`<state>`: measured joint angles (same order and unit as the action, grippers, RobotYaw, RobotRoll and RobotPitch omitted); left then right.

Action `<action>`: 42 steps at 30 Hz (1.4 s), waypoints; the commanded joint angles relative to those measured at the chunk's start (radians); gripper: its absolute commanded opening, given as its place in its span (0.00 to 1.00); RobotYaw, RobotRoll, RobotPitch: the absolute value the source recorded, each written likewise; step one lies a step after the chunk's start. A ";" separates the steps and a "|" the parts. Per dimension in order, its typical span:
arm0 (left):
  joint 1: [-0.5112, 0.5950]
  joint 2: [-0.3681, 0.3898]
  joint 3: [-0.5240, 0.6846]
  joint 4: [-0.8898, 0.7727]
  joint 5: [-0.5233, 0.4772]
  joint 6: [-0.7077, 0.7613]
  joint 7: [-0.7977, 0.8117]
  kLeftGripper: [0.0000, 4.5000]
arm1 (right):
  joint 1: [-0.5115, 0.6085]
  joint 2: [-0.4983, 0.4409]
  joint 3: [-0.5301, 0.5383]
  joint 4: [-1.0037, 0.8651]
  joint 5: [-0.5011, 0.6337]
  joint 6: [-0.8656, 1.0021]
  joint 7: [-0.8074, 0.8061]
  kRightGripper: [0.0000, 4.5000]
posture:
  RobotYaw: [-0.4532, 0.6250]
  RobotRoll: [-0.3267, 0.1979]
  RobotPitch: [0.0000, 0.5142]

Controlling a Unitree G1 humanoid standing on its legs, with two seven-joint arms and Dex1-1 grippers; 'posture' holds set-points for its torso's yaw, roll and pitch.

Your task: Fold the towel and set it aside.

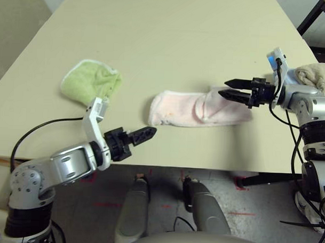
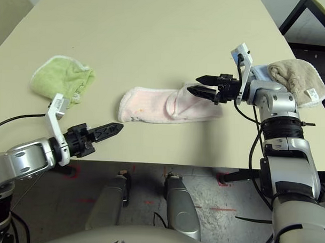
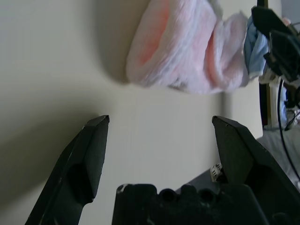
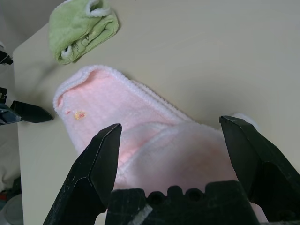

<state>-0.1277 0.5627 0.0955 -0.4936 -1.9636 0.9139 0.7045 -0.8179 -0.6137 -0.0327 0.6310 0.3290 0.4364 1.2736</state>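
Nearest, the left gripper hangs at the table's front edge, jaws spread, holding nothing. Beyond it the pale pink terry towel lies mid-table, folded into a long bundle. The right gripper hovers over its right end, jaws released and empty. Soft, light and floppy, it likely needs pinching through the layered end. Farther left sits 1 lime-green cloth
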 commanded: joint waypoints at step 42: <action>-0.480 0.107 -0.120 0.270 0.301 0.104 -0.013 0.00 | 0.153 -0.209 0.000 -0.138 0.007 0.009 0.154 1.00 | 0.49 0.62 0.36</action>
<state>-0.5943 0.6546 -0.0362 -0.2234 -1.6788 0.9892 0.7186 -0.6805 -0.8060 -0.0503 0.5056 0.3504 0.4620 1.4181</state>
